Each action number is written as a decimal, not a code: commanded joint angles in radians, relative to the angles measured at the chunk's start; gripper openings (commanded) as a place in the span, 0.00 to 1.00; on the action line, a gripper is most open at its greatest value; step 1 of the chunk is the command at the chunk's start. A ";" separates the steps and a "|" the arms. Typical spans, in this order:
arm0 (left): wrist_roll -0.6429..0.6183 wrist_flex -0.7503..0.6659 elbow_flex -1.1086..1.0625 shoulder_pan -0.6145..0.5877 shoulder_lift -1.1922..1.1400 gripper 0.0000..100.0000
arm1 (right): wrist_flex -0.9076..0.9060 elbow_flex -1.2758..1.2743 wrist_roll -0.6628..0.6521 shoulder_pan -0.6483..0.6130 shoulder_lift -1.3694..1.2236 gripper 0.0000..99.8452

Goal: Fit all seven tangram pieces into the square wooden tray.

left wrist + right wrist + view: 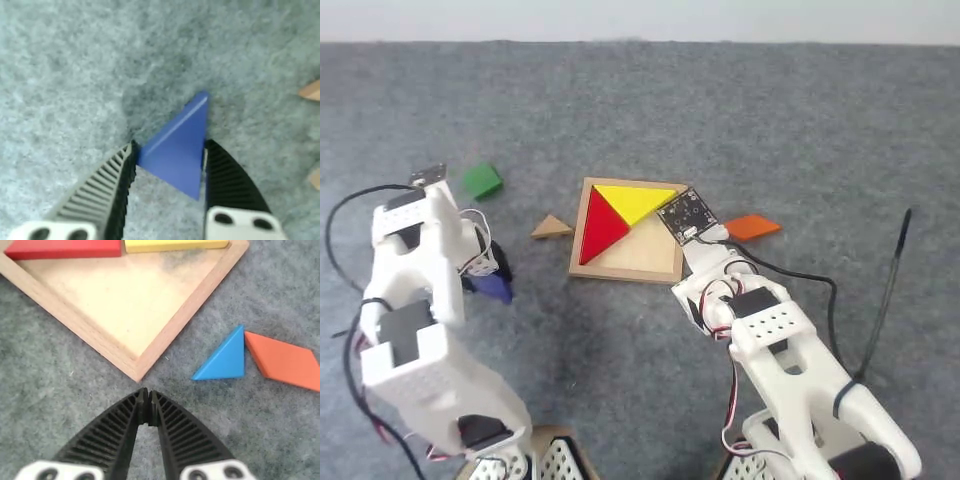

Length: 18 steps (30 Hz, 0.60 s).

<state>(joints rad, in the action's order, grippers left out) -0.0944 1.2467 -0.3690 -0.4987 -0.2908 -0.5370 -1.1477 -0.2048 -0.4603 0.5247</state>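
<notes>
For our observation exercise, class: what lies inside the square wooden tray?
Inside the tray lie a red triangle and a yellow triangle, side by side; the rest is bare wood. The right arm's wrist covers part of one rim in the high view.

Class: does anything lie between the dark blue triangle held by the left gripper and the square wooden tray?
Nothing visible does. The small tan triangle lies beside the path from dark blue triangle to square wooden tray.

Orange piece partly off-frame
</notes>
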 commanded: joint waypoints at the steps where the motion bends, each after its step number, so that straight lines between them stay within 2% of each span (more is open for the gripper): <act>1: -0.008 -0.012 -0.007 -0.020 -0.002 0.18 | 0.015 0.009 -0.014 -0.005 0.012 0.01; 14: -0.008 -0.023 -0.007 -0.018 -0.002 0.16 | 0.015 0.009 -0.014 -0.005 0.012 0.01; 18: -0.008 -0.021 -0.007 -0.018 -0.002 0.18 | 0.015 0.009 -0.014 -0.005 0.012 0.01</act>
<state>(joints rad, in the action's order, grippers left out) -0.0944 1.2436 -0.3690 -0.4987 -0.2908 -0.5370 -1.1477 -0.2048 -0.4603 0.5247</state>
